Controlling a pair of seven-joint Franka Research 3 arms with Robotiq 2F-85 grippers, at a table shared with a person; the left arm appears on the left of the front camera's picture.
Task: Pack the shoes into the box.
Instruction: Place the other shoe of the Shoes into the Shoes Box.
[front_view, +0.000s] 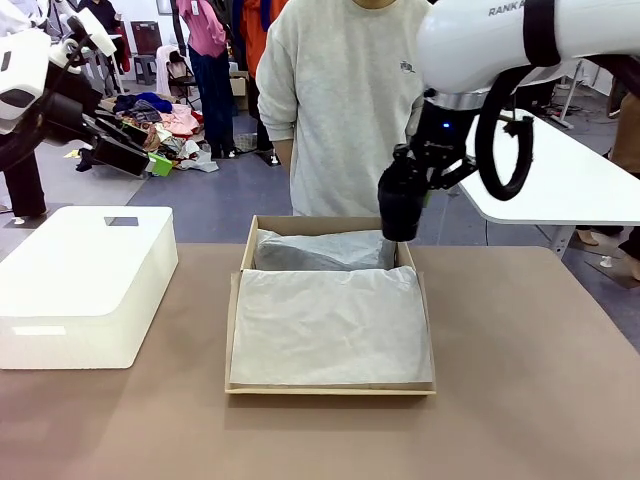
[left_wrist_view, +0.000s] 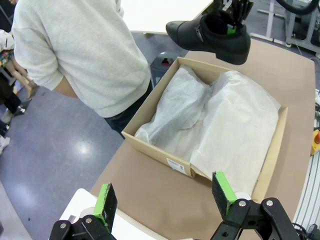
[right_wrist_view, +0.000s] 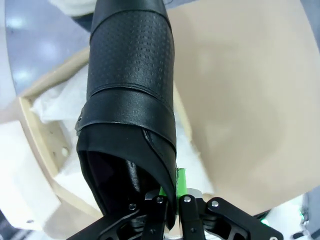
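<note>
One black shoe (front_view: 400, 205) is held about level, sole down, over the far right corner of the brown cardboard box (front_view: 330, 388). My right gripper (right_wrist_view: 170, 196) is shut on the shoe's (right_wrist_view: 130, 90) heel rim. White tissue paper (front_view: 330, 325) lines the box and covers its inside. From the left wrist view, the shoe (left_wrist_view: 210, 35) floats above the box's (left_wrist_view: 155, 150) far end, toe pointing towards the person, with the right gripper (left_wrist_view: 232, 22) on top. My left gripper (left_wrist_view: 165, 197) is open with nothing between its fingers, raised off to the box's left.
A large white plastic bin (front_view: 80, 285) stands on the brown table (front_view: 530, 380) left of the box. A person in a grey sweatshirt (front_view: 345, 100) stands close behind the box's far edge. A white table (front_view: 560, 180) lies beyond on the right.
</note>
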